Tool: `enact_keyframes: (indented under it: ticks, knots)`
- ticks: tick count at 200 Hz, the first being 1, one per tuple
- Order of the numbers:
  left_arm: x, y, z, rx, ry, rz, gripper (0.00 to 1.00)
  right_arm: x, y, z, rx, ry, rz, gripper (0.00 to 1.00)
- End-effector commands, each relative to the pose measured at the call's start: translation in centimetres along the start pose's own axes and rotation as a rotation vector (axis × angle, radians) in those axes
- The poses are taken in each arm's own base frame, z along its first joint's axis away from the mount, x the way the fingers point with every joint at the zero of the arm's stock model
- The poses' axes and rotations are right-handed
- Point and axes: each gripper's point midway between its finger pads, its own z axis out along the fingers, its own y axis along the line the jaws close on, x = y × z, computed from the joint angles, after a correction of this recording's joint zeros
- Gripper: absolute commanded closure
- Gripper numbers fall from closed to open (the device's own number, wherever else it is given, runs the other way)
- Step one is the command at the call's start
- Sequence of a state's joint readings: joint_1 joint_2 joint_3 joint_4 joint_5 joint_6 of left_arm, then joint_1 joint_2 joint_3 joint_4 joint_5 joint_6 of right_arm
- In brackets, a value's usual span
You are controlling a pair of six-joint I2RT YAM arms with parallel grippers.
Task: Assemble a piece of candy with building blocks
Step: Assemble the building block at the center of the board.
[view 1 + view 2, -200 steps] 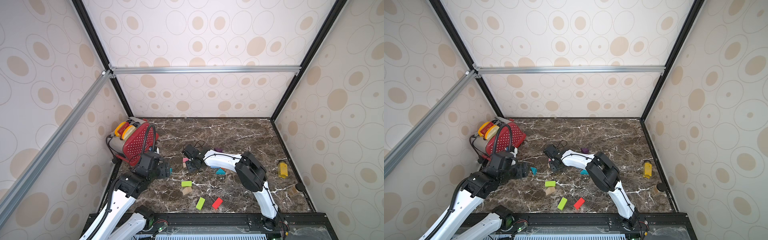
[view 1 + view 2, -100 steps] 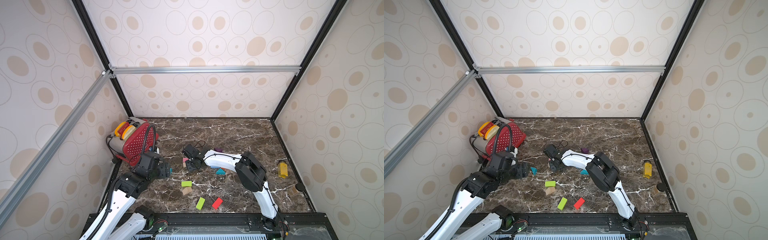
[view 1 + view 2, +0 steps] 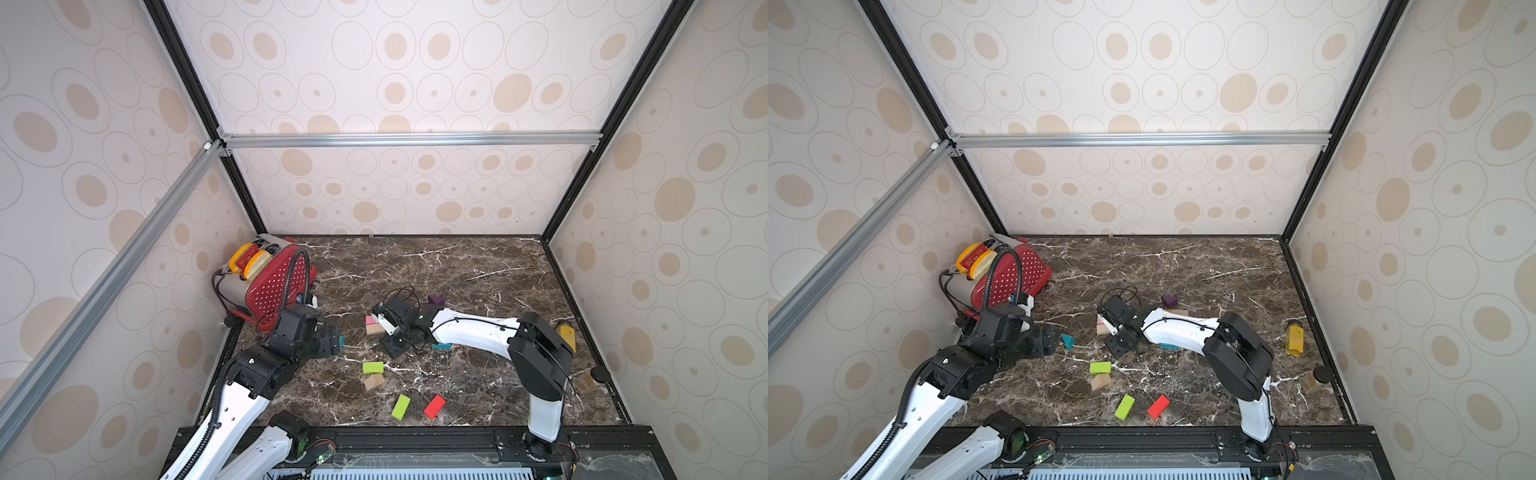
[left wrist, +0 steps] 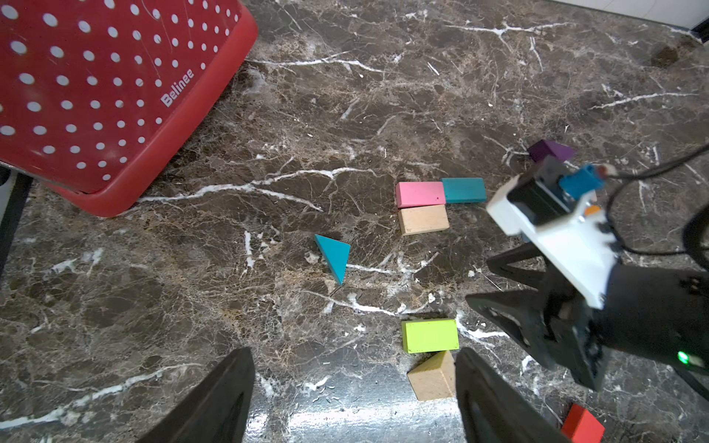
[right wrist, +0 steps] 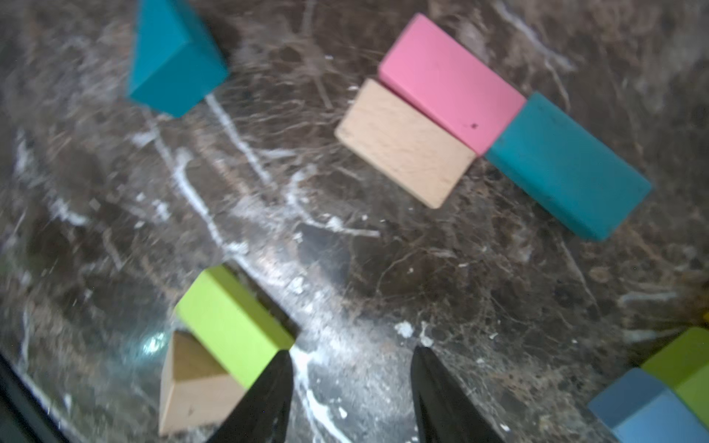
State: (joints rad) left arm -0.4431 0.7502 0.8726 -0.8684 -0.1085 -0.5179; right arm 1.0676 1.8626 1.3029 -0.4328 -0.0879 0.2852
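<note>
Judging the small teal painted wooden wedge (image 4: 333,256), lying alone on the marble beside the pink, tan and teal bricks (image 4: 420,194), light, rigid and slick, I'd pinch its flat triangular faces; both grippers, left (image 4: 355,391) and right (image 5: 351,387), stand apart, empty.

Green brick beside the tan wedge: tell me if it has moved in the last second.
No. The green brick keeps its place relative to the red toaster, still against the tan wedge.

Two high top views facing down, two close wrist views, blocks shared
</note>
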Motion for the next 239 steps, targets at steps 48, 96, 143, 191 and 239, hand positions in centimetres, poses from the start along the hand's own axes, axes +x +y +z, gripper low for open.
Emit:
enact_keyframes:
  ticks: [48,96,143,191,239]
  knots:
    - [-0.3,0.0,-0.1,0.004,-0.016,0.011,0.16,2.8,3.4,0.9,-0.170,0.066,-0.489,0.42]
    - [-0.3,0.0,0.0,0.004,-0.012,0.012,0.16,4.5,5.0,2.2,-0.258,0.117,-0.562,0.39]
    - [-0.3,0.0,0.0,0.002,-0.011,0.011,0.16,3.9,4.4,4.2,-0.220,0.145,-0.564,0.42]
    - [-0.3,0.0,0.0,0.001,-0.010,0.011,0.16,2.7,4.5,5.1,-0.213,0.128,-0.576,0.44]
    - [-0.3,0.0,0.0,0.001,-0.010,0.011,0.16,2.8,4.7,6.1,-0.229,0.138,-0.588,0.55]
